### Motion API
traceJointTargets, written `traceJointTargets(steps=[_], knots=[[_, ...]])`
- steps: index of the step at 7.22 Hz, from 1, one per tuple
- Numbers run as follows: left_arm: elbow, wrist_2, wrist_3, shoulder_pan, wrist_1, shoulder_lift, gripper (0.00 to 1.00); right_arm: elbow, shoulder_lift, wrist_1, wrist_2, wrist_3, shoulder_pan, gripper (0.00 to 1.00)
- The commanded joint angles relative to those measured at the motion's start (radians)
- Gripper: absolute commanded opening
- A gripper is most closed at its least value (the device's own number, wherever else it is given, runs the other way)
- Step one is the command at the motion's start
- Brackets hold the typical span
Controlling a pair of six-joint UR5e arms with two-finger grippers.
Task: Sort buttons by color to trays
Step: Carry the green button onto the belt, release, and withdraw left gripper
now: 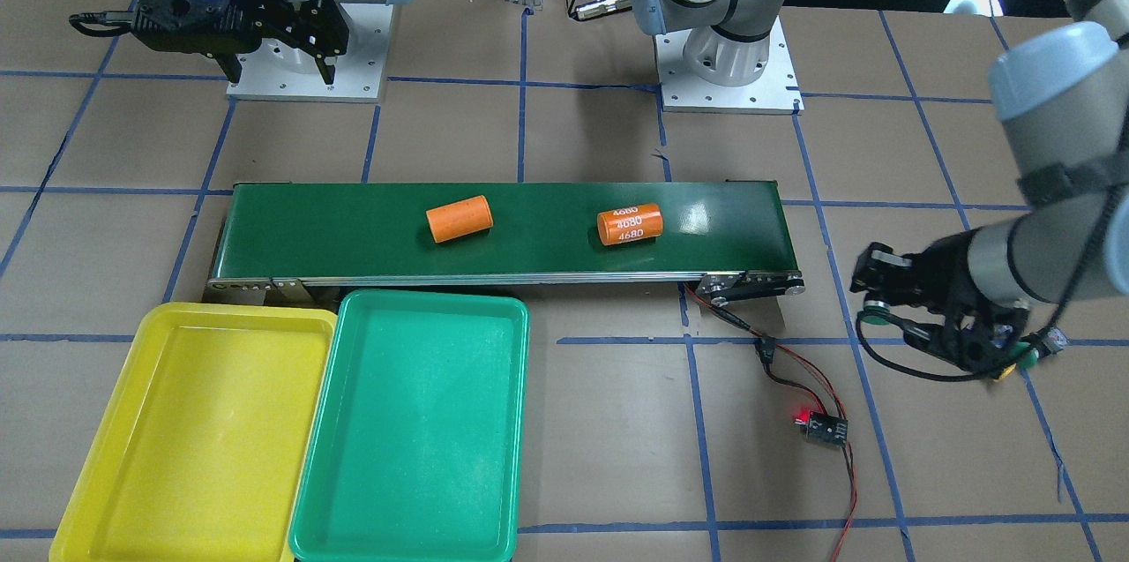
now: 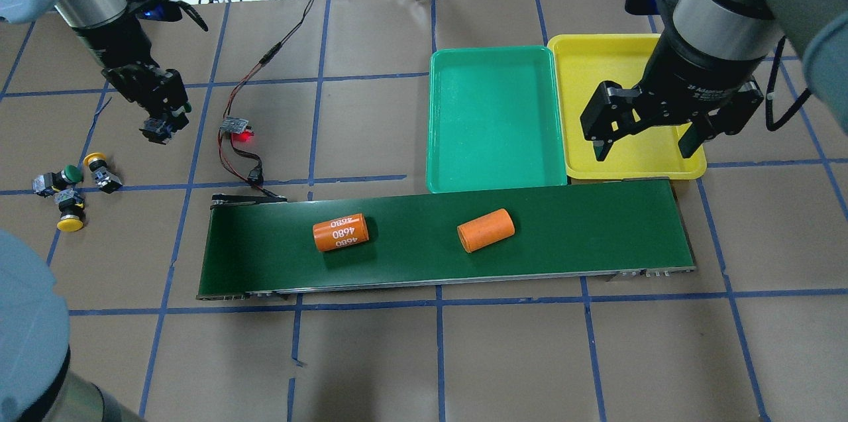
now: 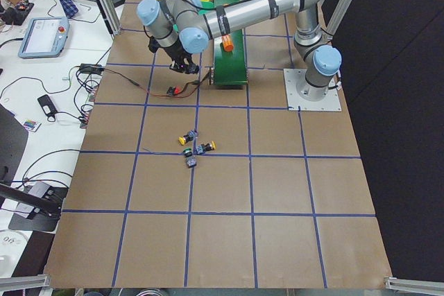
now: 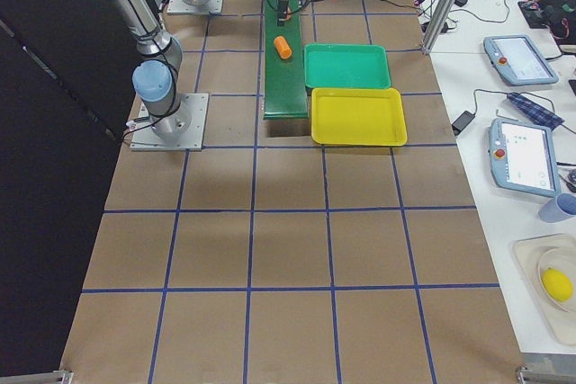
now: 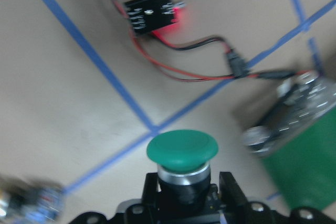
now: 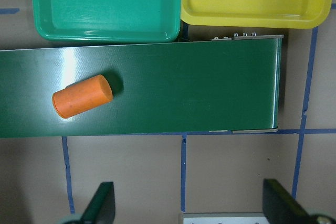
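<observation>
One green button (image 5: 182, 151) in left gripper (image 5: 188, 183); cap points outward, body between jaws.

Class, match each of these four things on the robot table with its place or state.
Things:
1. left end effector
2. right end effector
3. cylinder marked 4680
4. green tray

Places or states:
A. lying on the conveyor belt
B. open
C. next to the yellow tray
D. shut on a green button

Pairs: 1-D, 2-B, 3-A, 4-C
</observation>
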Motion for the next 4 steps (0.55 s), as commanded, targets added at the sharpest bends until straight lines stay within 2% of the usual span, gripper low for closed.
traceJointTargets(steps=[1,2,4], knots=[[-0.229,-0.009,-0.248,-0.088,0.020,0.161,0.00,0.000,0.001,-0.001,0.002,-0.002,0.001,1.00],[-0.352,-0.009,-0.358,-0.107,0.123,0.222,0.00,0.002,0.001,0.002,0.000,-0.001,0.001,1.00],[-0.576,-0.004,-0.385,-0.151,0.417,0.260,0.00,0.000,-0.001,0.013,0.000,-0.001,0.002,1.00]])
